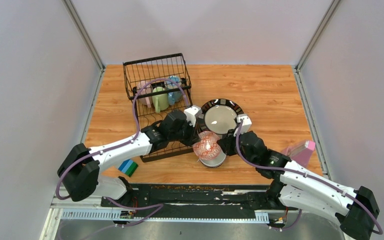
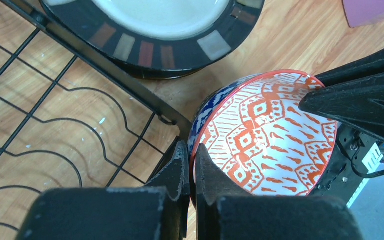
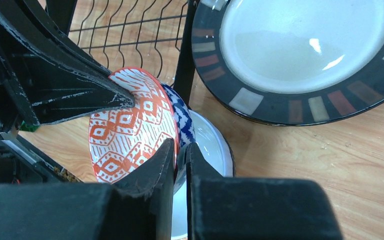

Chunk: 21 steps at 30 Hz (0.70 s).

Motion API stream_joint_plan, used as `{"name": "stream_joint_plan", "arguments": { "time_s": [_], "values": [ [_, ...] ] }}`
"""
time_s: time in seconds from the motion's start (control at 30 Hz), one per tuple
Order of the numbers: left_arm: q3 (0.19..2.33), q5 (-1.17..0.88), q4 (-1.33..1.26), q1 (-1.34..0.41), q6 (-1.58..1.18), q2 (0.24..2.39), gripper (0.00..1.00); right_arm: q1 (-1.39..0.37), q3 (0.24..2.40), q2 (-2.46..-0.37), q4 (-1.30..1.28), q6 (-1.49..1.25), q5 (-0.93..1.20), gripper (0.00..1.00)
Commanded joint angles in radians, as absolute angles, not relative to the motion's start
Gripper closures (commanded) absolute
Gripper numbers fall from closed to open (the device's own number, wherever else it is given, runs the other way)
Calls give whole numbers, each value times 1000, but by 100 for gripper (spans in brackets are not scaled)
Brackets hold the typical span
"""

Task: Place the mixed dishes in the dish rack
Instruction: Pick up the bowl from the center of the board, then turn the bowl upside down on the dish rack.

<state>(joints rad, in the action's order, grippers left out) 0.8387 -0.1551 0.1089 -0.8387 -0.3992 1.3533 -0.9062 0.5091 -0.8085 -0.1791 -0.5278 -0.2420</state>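
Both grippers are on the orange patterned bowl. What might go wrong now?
Left gripper and right gripper both pinch the orange-patterned ceramic bowl by its rim; opposing pulls may slip or chip it.
It hangs tilted over the white bowl; a drop would strike that.
The black wire dish rack stands close; swinging could clip it.

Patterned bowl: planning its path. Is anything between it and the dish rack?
Nothing visible. The patterned bowl, pinched by the left gripper and right gripper, is right beside the dish rack, only its edge bar between.
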Motion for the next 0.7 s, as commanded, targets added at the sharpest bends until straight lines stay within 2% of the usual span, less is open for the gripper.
{"name": "stream_joint_plan", "arguments": {
  "time_s": [0.0,0.1,0.33,0.4,0.53,0.67],
  "values": [
    [831,-107,70,-838,-362,1275,100,-914,564,-807,-11,-498,-71,93],
    [805,-104,37,-838,-364,1249,100,-914,560,-804,-9,-506,-74,87],
    [754,-107,-69,-836,-367,1179,100,-913,553,-788,-9,-534,-44,50],
    [751,-103,-65,-835,-358,1157,100,-912,562,-797,-9,-535,-18,34],
    [731,-130,-77,-810,-350,1100,100,-909,596,-825,-10,-561,57,23],
    [706,-191,-89,-750,-361,1056,100,-891,620,-854,27,-601,96,20]
  ]
}}
